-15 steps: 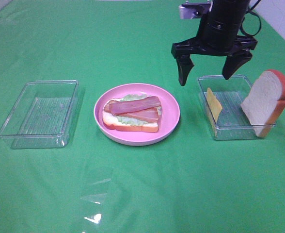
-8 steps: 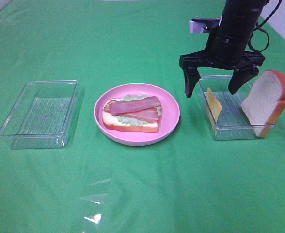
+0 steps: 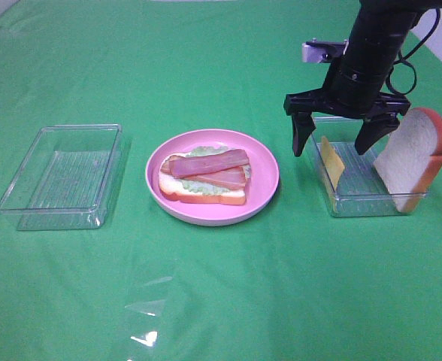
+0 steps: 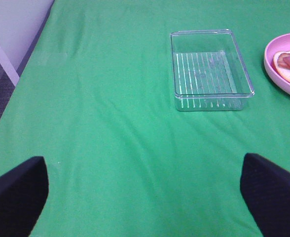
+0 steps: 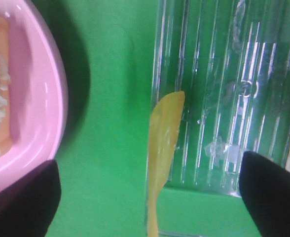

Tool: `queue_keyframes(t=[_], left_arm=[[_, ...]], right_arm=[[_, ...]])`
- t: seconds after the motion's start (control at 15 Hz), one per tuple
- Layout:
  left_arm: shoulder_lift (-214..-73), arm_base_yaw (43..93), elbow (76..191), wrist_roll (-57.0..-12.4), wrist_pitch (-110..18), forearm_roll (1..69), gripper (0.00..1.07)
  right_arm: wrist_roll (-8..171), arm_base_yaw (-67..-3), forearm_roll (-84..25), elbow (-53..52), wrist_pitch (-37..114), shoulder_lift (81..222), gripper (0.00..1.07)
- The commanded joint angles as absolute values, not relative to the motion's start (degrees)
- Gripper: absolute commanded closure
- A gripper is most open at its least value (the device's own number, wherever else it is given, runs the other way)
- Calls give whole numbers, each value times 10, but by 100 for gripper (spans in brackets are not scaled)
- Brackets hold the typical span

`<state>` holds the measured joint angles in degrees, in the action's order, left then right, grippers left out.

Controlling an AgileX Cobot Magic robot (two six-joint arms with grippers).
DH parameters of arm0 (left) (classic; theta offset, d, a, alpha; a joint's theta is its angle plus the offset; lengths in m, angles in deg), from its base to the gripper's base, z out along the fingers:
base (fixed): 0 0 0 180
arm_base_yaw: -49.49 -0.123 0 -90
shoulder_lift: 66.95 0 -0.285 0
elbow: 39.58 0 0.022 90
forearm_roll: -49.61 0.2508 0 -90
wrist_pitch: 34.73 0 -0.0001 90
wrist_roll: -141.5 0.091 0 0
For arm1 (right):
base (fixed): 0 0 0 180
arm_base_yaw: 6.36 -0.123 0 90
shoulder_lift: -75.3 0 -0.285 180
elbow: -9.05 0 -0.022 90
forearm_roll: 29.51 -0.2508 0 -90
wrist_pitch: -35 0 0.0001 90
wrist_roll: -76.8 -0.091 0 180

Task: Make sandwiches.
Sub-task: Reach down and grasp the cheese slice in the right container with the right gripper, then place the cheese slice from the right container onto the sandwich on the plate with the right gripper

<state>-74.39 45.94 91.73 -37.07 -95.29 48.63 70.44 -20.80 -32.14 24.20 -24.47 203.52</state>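
The sandwich [image 3: 204,180] is half built: bread, lettuce and two bacon strips, no top, lying on the plate [image 3: 270,169] at mid-worktop. At the plate's 3 o'clock sits a tray [image 3: 356,207] with the cheese [image 3: 331,161] propped on edge against its 9 o'clock wall and a bread slice [image 3: 410,158] leaning at its 3 o'clock end. My right pincer [image 3: 331,149] hangs spread and empty over the cheese; my left pincer [image 4: 145,197] is spread and empty too. The risk, I judge, is that one finger lands outside that wall, so I clamp tray and cheese together, drag the tray and topple the bread.
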Motion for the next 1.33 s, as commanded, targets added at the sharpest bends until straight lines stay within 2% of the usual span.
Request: queue_keyframes(t=[0.07,0.13,0.2,0.33,0.73,1.0,1.07,1.33], left_arm=[[-735,464,916,-374,-949,487,7],[-735,464,916,-374,-949,487,7],[-735,464,916,-374,-949,487,7],[-735,464,916,-374,-949,487,7],[-735,464,916,-374,-949,487,7],[-735,464,916,-374,-949,487,7],[-735,464,916,-374,-949,487,7],[-735,464,916,-374,-949,487,7]], right_arm=[[714,-207,-330,240,-248,2047,21],[715,-207,-330,240,-249,2049,23],[713,-207,-330,240,-253,2052,48],[710,-207,-329,240,-255,2051,63],[710,-208,-328,240,-256,2051,69],[709,-208,-326,240,-254,2051,103],[709,-208,-326,240,-258,2051,107],[709,-208,-327,240,-267,2046,107]])
